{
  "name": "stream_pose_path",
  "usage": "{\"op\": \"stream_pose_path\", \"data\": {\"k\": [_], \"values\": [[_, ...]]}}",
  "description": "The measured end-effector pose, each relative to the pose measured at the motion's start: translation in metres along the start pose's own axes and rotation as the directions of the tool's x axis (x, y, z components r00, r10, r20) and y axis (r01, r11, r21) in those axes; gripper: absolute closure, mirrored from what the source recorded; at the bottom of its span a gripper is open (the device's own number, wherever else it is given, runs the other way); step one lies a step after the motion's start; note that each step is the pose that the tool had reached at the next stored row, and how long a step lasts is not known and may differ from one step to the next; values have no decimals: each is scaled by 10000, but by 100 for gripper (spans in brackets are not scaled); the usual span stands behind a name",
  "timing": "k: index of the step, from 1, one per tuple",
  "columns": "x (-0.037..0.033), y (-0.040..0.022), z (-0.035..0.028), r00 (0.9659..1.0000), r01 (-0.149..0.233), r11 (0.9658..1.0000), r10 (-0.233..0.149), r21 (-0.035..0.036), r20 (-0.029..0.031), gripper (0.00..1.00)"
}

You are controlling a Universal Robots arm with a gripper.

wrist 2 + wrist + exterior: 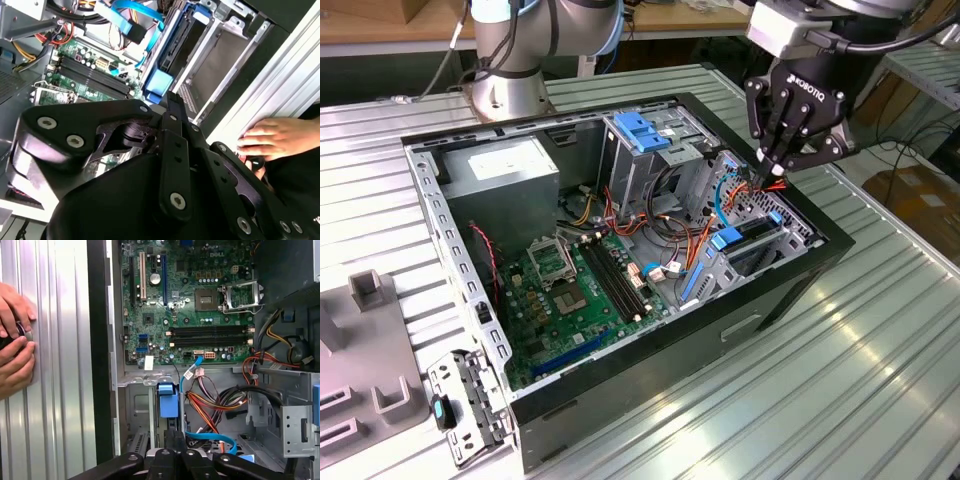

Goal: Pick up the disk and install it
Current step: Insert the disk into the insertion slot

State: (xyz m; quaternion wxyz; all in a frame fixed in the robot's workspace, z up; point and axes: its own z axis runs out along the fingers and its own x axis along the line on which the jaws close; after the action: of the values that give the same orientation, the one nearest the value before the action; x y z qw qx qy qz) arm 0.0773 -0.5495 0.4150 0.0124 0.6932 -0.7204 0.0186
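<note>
Bench (840,380) of ribbed grey metal carries an open black computer case (650,385), lying on its side with its insides facing up. Inside, a green motherboard (570,290) covers the floor of the case. A grey power supply box (505,170) with a white sticker sits in the corner nearest my arm's base (510,70). Bundles of red, orange and black cables (670,215) run through the middle. The disk (730,240), edged by its bright blue bracket, stands on edge in the metal drive cage (800,232) at the corner of the case toward the exterior view's right. My pincer (767,178) hangs just above that cage, black fingers drawn narrow with the tips together and nothing visible between them. A person's hands (15,347) rest on the bench beside the case, closed around a small dark object (7,341)
</note>
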Motion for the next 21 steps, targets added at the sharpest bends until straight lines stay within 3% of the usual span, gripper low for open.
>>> {"op": "stream_pose_path", "data": {"k": [7, 9, 11, 21], "values": [[-12, -136, 166, 10000, 1, 10000, -1, 1, 0, 89], [-11, -138, 208, 10000, 0, 10000, 0, 0, 1, 89], [16, -140, 300, 10000, -19, 10000, 19, -1, 1, 89], [39, -169, 523, 10000, -76, 10000, 76, -19, 28, 89]]}}
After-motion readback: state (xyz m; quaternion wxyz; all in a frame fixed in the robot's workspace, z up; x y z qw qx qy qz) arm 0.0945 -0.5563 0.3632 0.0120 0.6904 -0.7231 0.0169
